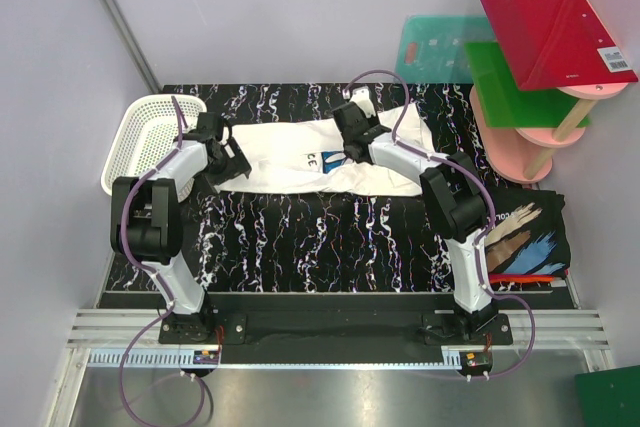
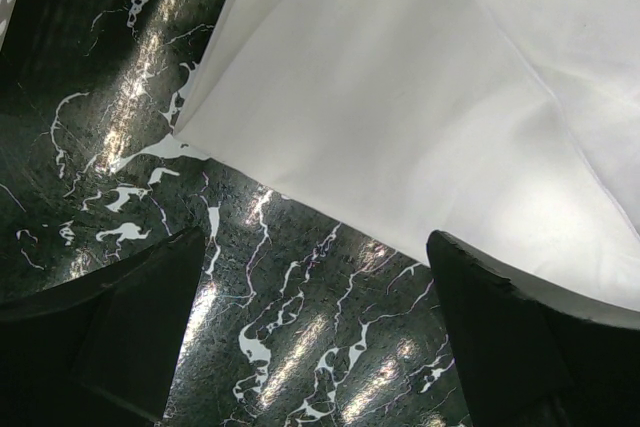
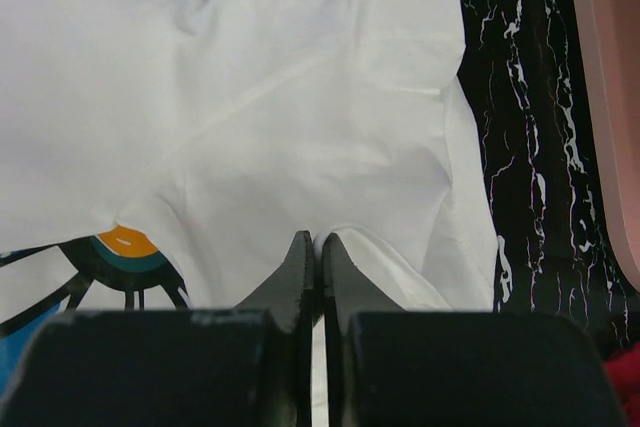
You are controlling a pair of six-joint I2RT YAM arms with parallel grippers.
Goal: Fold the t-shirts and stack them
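Note:
The white t-shirt (image 1: 300, 152) with the blue daisy print lies stretched across the back of the black marbled table. My right gripper (image 1: 352, 139) is shut on a fold of its cloth (image 3: 330, 97), with the pinch point (image 3: 318, 243) next to the orange daisy centre (image 3: 125, 240). My left gripper (image 1: 226, 154) is open and empty at the shirt's left end; in the left wrist view it (image 2: 320, 332) hovers over bare table, its right finger (image 2: 520, 337) just over the cloth edge (image 2: 400, 117). The black brushstroke t-shirt (image 1: 520, 232) lies at the right, with red-orange cloth (image 1: 530, 277) beneath it.
A white mesh basket (image 1: 150, 137) stands at the back left beside my left arm. A pink tiered stand (image 1: 545, 137) with red, green and teal boards stands at the back right. Its pink edge (image 3: 610, 97) shows in the right wrist view.

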